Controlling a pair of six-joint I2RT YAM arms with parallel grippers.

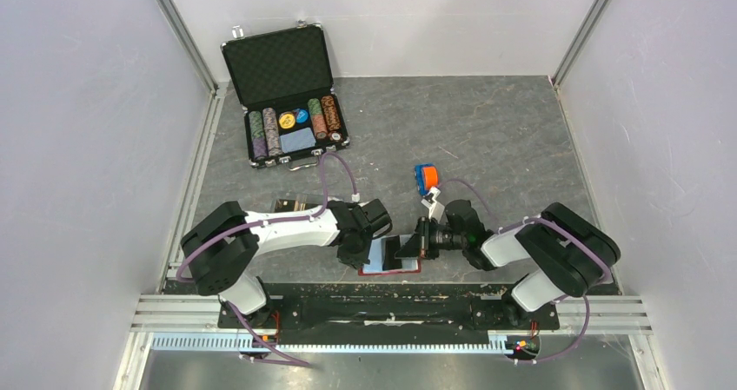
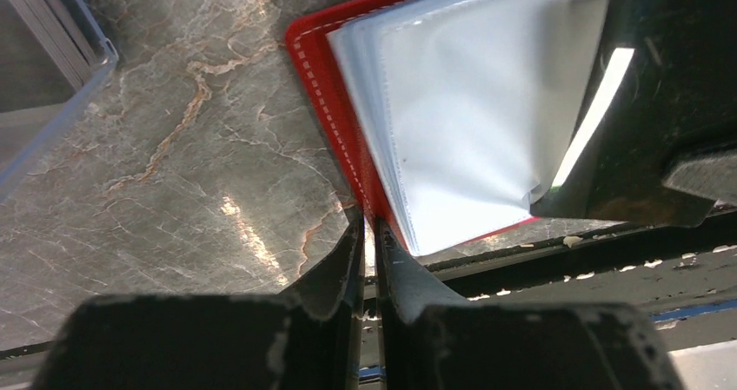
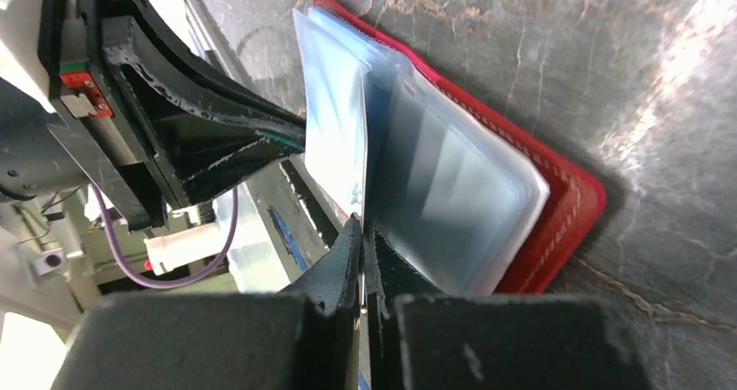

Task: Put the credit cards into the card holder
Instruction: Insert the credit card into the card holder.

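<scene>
One black briefcase stands open at the far left of the table. Inside I count four rows of chips, two flat chips and one pale blue card. One card holder sits centre-left, just beyond my L forearm and mostly hidden, so I can't make out its contents. One red wallet lies open at the near edge btwn the arms, with several clear sleeves fanned up; exact no. unclear. L gripper is clamped on the wallet's red edge. R gripper is pinched tight on a black card, which stands upright. One small orange-and-blue object sits apart, beyond the R wrist.
</scene>
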